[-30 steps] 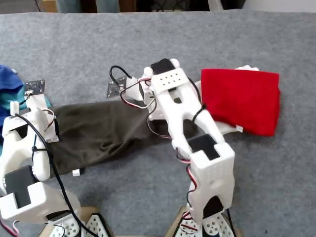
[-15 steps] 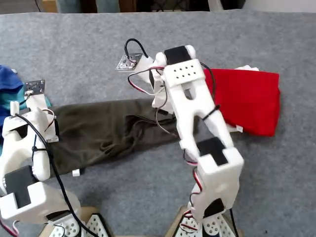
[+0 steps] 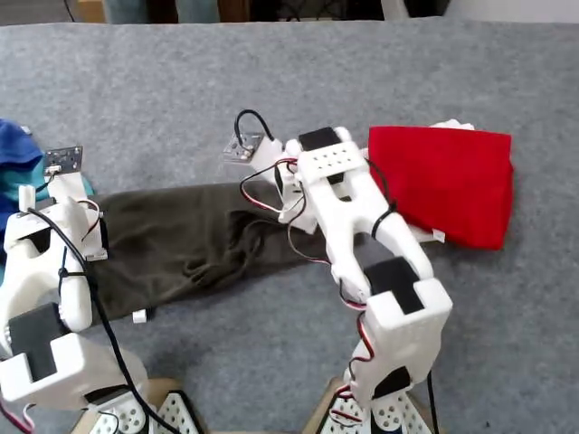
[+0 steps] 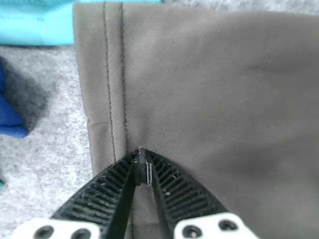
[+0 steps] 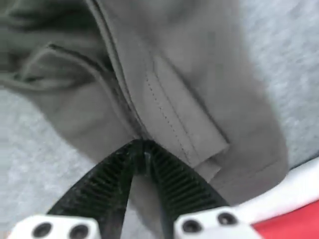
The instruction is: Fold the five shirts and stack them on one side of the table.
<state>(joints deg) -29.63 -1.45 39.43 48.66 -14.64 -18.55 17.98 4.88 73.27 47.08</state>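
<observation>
red shirt (image 3: 443, 181) sitting folded; olive shirt (image 3: 181, 240) lying half-folded, left gripper (image 4: 142, 164) and right gripper (image 5: 144, 154) both pinching tight on its cloth; blue shirt (image 3: 14, 149), teal shirt (image 4: 35, 25) waiting.

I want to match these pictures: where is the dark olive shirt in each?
High view: the olive shirt lies stretched between both arms, left of the red shirt.
Left wrist view: the olive shirt, hem pinched in the left pincer.
Right wrist view: the olive shirt, folds pinched in the right pincer.
Shared landmark: the red shirt, in high and right wrist views.
</observation>
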